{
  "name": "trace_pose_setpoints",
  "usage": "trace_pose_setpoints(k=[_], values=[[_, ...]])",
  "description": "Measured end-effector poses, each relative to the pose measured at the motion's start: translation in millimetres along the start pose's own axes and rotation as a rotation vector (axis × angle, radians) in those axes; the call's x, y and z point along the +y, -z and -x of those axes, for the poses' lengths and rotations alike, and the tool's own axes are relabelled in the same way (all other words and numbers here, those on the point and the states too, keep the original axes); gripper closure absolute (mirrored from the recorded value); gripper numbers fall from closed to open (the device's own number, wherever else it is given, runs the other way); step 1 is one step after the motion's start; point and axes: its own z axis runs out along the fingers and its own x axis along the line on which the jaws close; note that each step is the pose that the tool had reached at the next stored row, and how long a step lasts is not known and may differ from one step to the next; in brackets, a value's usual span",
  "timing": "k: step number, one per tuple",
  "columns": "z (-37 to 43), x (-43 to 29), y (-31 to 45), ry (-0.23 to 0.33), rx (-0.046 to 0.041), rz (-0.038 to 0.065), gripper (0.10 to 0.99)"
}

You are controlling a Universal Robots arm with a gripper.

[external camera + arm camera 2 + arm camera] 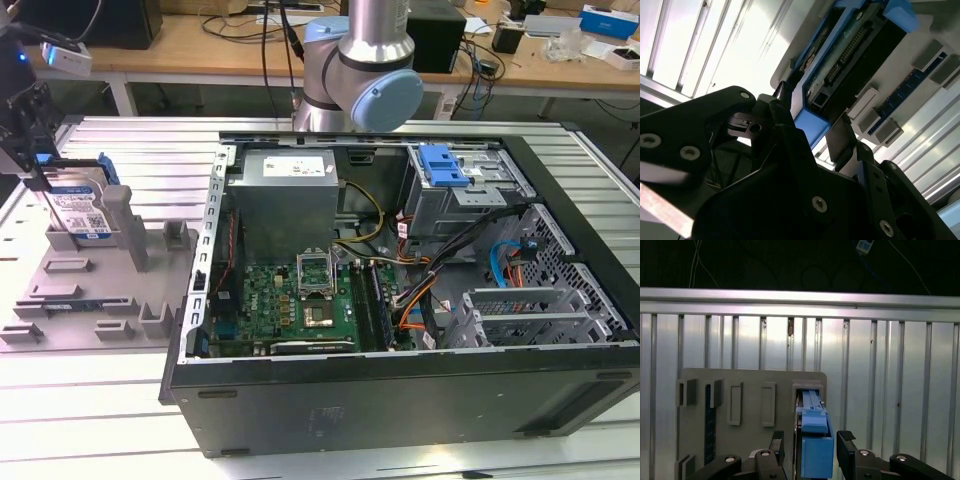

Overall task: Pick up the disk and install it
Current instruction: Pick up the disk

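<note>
**Computer case**, one: lay open across the centre and right of the exterior view.
**Robot arm**, one: stood at top centre.
**Grey fixture**, one: sat at the exterior view's left.
**Disk**, one: stood upright in a fixture slot, upper left of that frame. Judged rigid, dense and shock-sensitive, with slick faces, so best pinched across its blue carrier bracket.
**Gripper**, one: was parted. Its two fingers straddled the disk's top edge with a slim gap beside one, and nothing was clamped.
</note>
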Motion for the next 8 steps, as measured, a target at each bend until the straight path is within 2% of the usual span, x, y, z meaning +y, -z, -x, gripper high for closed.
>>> trace_pose_setpoints(k=[8], values=[[0.1, 0.2, -3.0, 0.0, 0.0, 0.0, 0.561]])
